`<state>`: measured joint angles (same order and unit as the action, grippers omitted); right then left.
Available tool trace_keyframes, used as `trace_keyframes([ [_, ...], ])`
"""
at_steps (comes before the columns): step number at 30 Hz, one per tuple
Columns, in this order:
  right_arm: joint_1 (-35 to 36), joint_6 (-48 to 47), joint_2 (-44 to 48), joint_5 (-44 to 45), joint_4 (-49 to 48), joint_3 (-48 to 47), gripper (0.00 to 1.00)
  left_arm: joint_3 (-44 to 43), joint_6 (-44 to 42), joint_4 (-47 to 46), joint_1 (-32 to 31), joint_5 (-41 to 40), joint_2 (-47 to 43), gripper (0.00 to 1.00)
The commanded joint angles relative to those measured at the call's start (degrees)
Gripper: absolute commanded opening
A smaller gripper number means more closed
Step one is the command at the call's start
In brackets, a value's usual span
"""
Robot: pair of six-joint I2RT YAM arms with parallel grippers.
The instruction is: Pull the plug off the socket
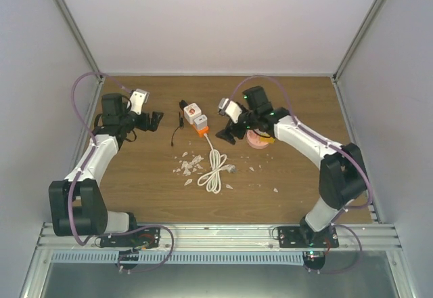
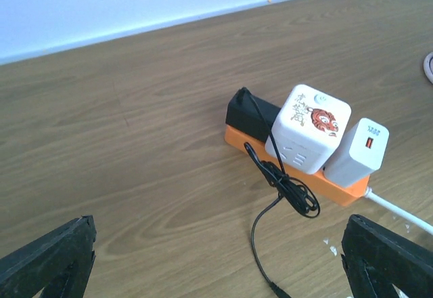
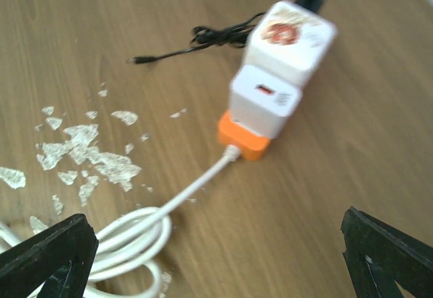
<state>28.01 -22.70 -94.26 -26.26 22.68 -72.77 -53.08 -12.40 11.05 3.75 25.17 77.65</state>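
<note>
An orange power strip (image 1: 201,130) lies near the table's middle back, also in the left wrist view (image 2: 352,193) and the right wrist view (image 3: 243,139). Three plugs sit in it: a black adapter (image 2: 249,114) with a thin black cable (image 2: 287,189), a white cube adapter with a tiger picture (image 2: 308,127) (image 3: 289,39), and a small white USB charger (image 2: 356,152) (image 3: 264,99). My left gripper (image 1: 154,120) is open, left of the strip and apart from it. My right gripper (image 1: 229,133) is open, right of the strip and apart from it.
The strip's white cord (image 1: 215,171) lies coiled in front of it, also in the right wrist view (image 3: 128,233). White paper scraps (image 1: 189,164) litter the wood nearby. A pink round object (image 1: 259,139) sits under my right arm. White walls enclose the table.
</note>
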Motion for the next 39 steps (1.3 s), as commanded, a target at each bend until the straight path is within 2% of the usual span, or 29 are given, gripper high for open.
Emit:
trace_keyframes([
  [1, 5.6, -3.1, -3.0, 5.8, 2.6, -0.3, 1.0, 0.3, 1.1, -5.1, -0.6, -1.2, -1.8, 0.99],
  [9, 14.1, -7.4, -7.6, 7.4, 4.5, -0.7, 0.98, -0.6, 2.9, -6.3, -0.7, -3.6, -0.7, 0.99],
  [15, 17.8, -9.2, -13.0, 4.4, 7.8, -3.2, 0.85, -0.6, 3.4, -6.8, -0.8, -3.6, -0.7, 0.99],
  [23, 19.4, -11.4, -17.8, 4.3, 11.6, -4.4, 0.69, -0.6, 3.6, -7.3, -0.9, -3.9, -1.0, 0.99],
  [26, 19.4, -12.5, -17.2, 4.5, 13.0, -2.5, 0.65, -0.6, 3.7, -7.3, -0.8, -4.0, -0.9, 0.99],
  [34, 19.1, -16.3, -11.1, 7.4, 15.4, 6.0, 0.64, -0.6, 3.6, -7.3, -0.8, -4.1, -0.6, 0.99],
  [39, 16.3, -18.0, -7.5, 9.9, 16.0, 11.9, 0.63, -0.6, 3.6, -7.3, -0.8, -3.5, -0.2, 0.99],
])
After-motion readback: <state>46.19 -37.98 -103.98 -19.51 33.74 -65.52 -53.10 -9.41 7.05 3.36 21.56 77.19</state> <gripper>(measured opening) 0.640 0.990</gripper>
